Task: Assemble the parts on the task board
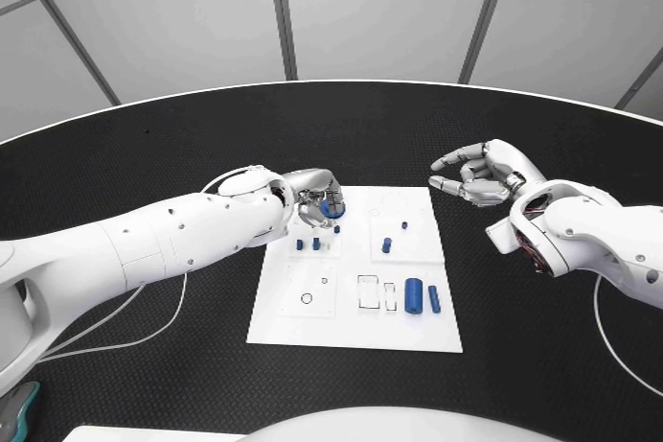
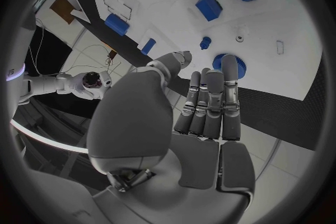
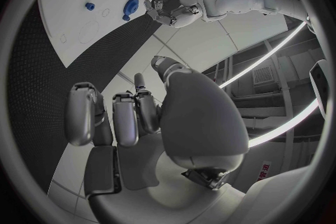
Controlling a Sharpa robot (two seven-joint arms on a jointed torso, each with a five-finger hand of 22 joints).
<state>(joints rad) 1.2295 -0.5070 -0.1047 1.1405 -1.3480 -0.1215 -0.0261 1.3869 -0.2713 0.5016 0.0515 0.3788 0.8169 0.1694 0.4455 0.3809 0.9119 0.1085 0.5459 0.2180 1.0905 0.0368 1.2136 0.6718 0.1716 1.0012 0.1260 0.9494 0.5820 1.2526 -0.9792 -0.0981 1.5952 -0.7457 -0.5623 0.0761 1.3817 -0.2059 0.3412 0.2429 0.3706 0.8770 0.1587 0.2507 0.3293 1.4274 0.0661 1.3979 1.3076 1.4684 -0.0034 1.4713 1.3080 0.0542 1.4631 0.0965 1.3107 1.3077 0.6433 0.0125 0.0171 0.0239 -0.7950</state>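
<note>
While the arms reach in from both sides, the scene reads as follows.

Surface [image 1: 166, 145]: black, round-edged, carrying everything.

Task board [image 1: 415, 332]: white plate at the centre of the surface, long side running from 12 to 6 o'clock.

Left hand [image 1: 315, 195]: over the board's 11 o'clock corner, fingers bunched together around a round blue part [image 1: 331, 208]. In the left wrist view the fingertips [image 2: 229, 61] touch that part [image 2: 238, 67], a ridged blue disc; whether it is lifted or sits on the board I cannot tell.

Right hand [image 1: 477, 174]: above the bare surface at about 1 o'clock from the board, well apart from it, fingers curled inward with nothing in them; the right wrist view shows the same curl [image 3: 119, 115].

Large blue cylinder [image 1: 413, 295]: lying near the board's 5 o'clock area, with a thinner blue rod [image 1: 434, 299] just beside it.

Small blue pegs [image 1: 316, 243]: standing near the left hand, toward 9 o'clock on the board.

Short blue piece [image 1: 387, 244]: near the board's middle.

Outlined recesses [image 1: 369, 291]: rectangular, just beside the large cylinder.
</note>
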